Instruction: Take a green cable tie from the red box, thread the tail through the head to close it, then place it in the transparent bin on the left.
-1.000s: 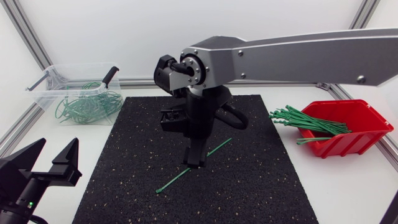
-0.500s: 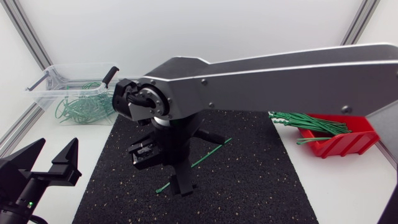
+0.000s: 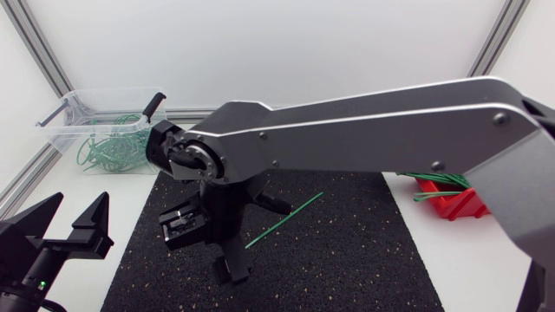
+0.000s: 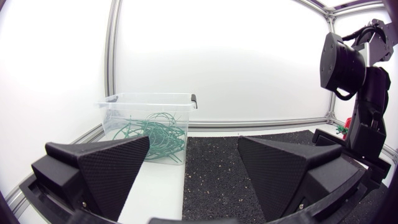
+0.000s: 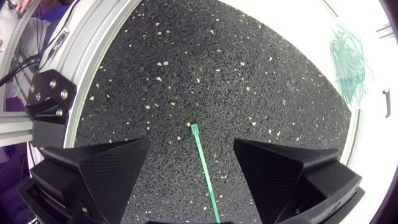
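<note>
The long silver-grey right arm (image 3: pixel 364 130) reaches across from the right, past the middle of the black speckled rubber mat (image 3: pixel 347 251). The transparent plastic bin (image 3: pixel 61 134), at the far left beside the mat, holds a tangle of green ties. The red plastic box (image 3: pixel 455 206), partly hidden behind the arm, carries more ties. The left gripper (image 4: pixel 193 146) sits near the mat's left edge, fingers spread wide. The right gripper (image 5: pixel 191 146) points down over the mat, fingers apart. A straight green cable tie (image 5: pixel 202 162) lies flat on the mat in the gap between them, gripped by neither.
</note>
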`<state>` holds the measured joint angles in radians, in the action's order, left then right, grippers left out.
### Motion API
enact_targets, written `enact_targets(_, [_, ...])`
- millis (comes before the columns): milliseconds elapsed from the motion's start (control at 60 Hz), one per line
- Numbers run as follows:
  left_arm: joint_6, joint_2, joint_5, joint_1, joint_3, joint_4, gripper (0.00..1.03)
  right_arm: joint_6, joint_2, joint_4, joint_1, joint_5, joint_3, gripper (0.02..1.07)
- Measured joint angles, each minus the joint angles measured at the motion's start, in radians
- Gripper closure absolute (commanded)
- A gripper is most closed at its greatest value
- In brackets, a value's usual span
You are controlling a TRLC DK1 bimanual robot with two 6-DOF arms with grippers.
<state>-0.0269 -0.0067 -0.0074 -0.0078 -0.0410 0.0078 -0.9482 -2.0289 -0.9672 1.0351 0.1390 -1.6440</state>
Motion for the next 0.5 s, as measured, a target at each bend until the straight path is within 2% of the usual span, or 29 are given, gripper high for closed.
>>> enact_targets(183, [0.000, 0.000, 0.000, 0.000, 0.000, 0.000, 0.04, -0.023, -0.043, 0.059, 0.010, -0.010, 0.006, 0.18])
enact_targets(500, [0.000, 0.000, 0.000, 0.000, 0.000, 0.000, 0.04, -0.069, -0.108, 0.104, 0.009, -0.020, 0.011, 0.46])
